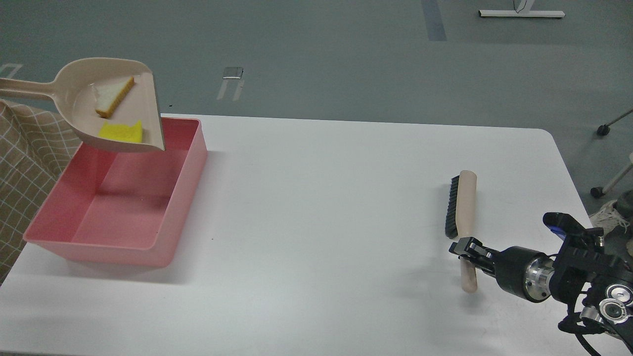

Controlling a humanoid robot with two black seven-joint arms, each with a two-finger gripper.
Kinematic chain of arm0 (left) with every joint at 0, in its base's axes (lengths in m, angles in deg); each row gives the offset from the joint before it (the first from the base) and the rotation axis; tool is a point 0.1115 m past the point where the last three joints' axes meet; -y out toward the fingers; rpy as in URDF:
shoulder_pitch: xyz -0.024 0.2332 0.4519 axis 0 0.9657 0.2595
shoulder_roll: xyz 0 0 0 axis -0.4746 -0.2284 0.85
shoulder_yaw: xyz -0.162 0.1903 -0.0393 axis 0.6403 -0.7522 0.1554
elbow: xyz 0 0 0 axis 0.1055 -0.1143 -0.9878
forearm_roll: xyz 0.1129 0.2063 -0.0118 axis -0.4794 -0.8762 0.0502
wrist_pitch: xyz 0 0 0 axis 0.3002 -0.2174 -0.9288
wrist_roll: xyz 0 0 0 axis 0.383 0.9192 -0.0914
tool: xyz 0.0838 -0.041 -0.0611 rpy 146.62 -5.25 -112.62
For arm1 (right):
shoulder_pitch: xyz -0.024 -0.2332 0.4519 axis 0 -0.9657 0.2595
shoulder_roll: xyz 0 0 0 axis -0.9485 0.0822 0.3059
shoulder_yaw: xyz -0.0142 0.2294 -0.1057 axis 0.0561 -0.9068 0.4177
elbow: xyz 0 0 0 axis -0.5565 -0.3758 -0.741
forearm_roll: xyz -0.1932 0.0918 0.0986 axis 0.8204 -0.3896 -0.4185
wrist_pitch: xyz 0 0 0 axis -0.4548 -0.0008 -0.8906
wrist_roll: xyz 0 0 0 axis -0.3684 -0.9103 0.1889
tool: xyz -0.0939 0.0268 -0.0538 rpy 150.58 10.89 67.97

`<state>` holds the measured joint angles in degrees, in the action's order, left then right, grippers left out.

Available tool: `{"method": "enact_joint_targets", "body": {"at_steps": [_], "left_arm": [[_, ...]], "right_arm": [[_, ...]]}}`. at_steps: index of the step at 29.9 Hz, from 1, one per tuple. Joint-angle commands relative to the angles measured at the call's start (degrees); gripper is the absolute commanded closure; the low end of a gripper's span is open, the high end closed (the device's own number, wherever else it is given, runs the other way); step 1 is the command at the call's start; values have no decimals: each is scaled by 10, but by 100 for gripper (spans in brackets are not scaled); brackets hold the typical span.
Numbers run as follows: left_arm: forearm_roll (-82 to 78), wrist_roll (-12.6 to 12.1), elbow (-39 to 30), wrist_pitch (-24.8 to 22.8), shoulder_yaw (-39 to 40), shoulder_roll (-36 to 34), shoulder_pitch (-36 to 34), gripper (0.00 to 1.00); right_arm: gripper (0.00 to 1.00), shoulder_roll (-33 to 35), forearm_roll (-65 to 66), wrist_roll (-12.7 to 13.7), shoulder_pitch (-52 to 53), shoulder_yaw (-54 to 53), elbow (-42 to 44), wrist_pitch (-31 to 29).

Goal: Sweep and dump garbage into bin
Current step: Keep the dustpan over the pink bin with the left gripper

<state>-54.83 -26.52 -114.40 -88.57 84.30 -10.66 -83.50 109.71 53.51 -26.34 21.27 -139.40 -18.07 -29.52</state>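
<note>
The beige dustpan (79,106) hangs in the air over the far left corner of the pink bin (178,198), its open lip towards the bin. In it lie the bread slice (113,96) and the yellow sponge (121,132), the sponge near the lip. The dustpan's handle runs off the left edge, so my left gripper is out of view. The bin is empty. My right gripper (467,249) is closed around the handle of the beige brush (465,202) at the right of the white table.
A checked beige cloth (20,168) hangs at the left edge beside the bin. The white table (321,222) stretches between the bin and the brush. Chair and table legs stand on the grey floor beyond.
</note>
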Motion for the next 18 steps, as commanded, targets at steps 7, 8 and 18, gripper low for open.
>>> {"method": "enact_joint_targets", "body": {"at_steps": [7, 8, 18], "left_arm": [[-16, 0, 0, 9, 0, 1, -1, 100], [-16, 0, 0, 9, 0, 1, -2, 100], [-16, 0, 0, 10, 0, 1, -5, 100]], "right_arm": [[91, 1, 1, 0, 0, 0, 1, 0], [91, 0, 1, 0, 0, 0, 1, 0], [91, 1, 1, 0, 0, -1, 5, 0]]}}
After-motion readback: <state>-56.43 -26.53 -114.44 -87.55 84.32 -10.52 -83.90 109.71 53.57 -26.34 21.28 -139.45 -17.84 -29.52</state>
